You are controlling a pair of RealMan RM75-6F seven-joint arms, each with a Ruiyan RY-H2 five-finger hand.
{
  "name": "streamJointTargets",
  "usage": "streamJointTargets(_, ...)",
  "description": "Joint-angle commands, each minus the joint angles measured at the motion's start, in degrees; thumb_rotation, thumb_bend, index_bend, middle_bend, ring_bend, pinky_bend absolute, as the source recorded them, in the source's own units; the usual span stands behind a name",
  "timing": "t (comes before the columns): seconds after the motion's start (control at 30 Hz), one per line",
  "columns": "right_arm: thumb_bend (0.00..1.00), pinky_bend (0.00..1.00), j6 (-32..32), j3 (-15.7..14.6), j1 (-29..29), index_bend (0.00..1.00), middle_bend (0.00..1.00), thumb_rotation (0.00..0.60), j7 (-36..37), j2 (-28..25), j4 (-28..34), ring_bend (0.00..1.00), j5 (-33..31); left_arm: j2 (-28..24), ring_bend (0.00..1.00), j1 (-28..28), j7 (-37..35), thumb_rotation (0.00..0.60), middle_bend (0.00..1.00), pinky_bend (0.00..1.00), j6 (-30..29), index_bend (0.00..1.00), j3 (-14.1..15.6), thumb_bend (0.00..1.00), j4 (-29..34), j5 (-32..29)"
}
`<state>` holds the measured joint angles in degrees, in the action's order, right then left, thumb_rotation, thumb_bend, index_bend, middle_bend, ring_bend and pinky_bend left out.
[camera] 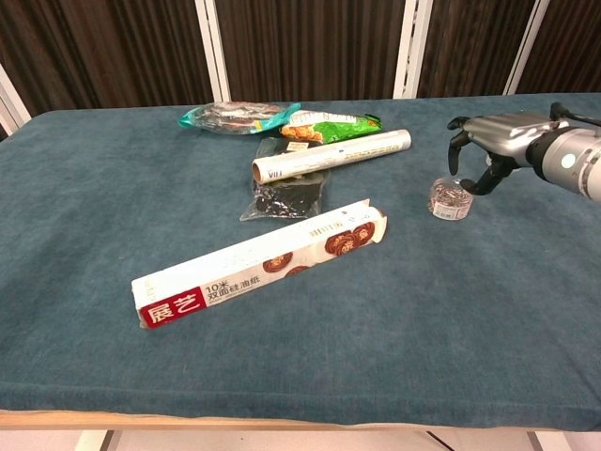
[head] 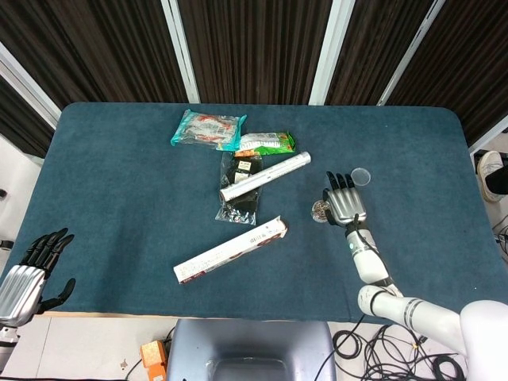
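Both of my hands were empty. My left hand [head: 28, 274] hung off the near left corner of the table [head: 119, 198], fingers apart and curled loosely, holding nothing and well apart from every item; it was parked out there, I judged, to stay clear of the work. My right hand [camera: 498, 141] hovered palm down just right of the small round jar [camera: 451, 198] on the right side of the table, fingers spread and pointing forward past its right side, with the thumb dropped beside it. I could not tell whether any fingertip touched the jar. The hand looked set to close around the jar from its right side. Just beyond my right hand lay a clear round lid [head: 361, 175], flat on the cloth.

Left of the jar, nearer, a long carton [camera: 258, 263] lay on a slant. Beyond it a dark pouch [camera: 285, 194] sat under a silver roll [camera: 331, 154], and farthest lay a green packet [camera: 332, 124] beside a teal packet [camera: 235, 116]
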<state>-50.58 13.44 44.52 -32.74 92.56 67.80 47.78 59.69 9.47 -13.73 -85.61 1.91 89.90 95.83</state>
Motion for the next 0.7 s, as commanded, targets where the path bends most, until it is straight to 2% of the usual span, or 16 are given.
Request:
streamJointTargets(0.03,0.4,0.0,-4.2,-1.26,-2.52,0.4,0.0,0.6,1.52,-3.22,5.28,0.0,3.27,-0.05,0.0,-0.06,-0.04,0.6,0.0,0.09,-0.07,0.0,0.02,0.42,0.04,-0.01)
streamJointTargets(0.1,0.4,0.0,-8.46,-3.03,-5.52,0.38,0.0,0.6,2.82,-6.66,10.56,0.0,6.88,-0.13,0.0,-0.19,-0.22,0.6,0.0,0.09,-0.36,0.0,0.08,0.42,0.02,0.14)
streamJointTargets(0.17,0.4,0.0,-15.65,-6.0,-10.63,0.33,0.0,0.6,4.91,-11.53,17.97,0.0,12.26,-0.37,0.0,-0.22,-0.41,0.6,0.0,0.09,-0.62,0.0,0.14,0.42,-0.16,0.46)
streamJointTargets(0.23,0.4,0.0,-24.62,-10.26,-16.91,0.27,0.0,0.6,7.38,-16.11,24.0,0.0,19.29,-0.56,0.0,-0.21,-0.39,0.6,0.0,0.09,-0.7,0.0,0.14,0.42,-0.26,0.57)
streamJointTargets(0.3,0.4,0.0,-34.06,-15.26,-23.79,0.23,0.0,0.6,9.89,-19.05,26.69,0.0,26.32,-0.63,0.0,-0.32,0.06,0.6,0.0,0.09,-0.65,0.0,0.08,0.42,-0.16,0.23)
streamJointTargets(0.37,0.4,0.0,-40.72,-18.55,-29.1,0.21,0.0,0.6,12.91,-20.02,26.14,0.0,30.64,-0.64,0.0,-0.48,0.38,0.6,0.0,0.09,-0.7,0.0,0.09,0.42,0.06,0.02)
streamJointTargets(0.43,0.4,0.0,-45.16,-19.52,-33.2,0.19,0.0,0.6,17.51,-19.93,24.36,0.0,32.18,-0.51,0.0,-0.76,0.99,0.6,0.0,0.09,-0.84,0.0,0.13,0.42,0.25,-0.19)
streamJointTargets(0.47,0.4,0.0,-45.46,-19.49,-33.94,0.18,0.0,0.6,18.63,-19.93,23.76,0.0,32.22,-0.42,0.0,-0.85,1.27,0.6,0.0,0.09,-0.92,0.0,0.13,0.42,0.37,-0.24)
streamJointTargets(0.7,0.4,0.0,-43.46,-17.39,-34.52,0.15,0.0,0.6,18.47,-20.58,23.85,0.0,33.04,0.42,0.0,-1.48,2.02,0.6,0.0,0.09,-2.17,0.0,-0.11,0.42,0.56,-0.11)
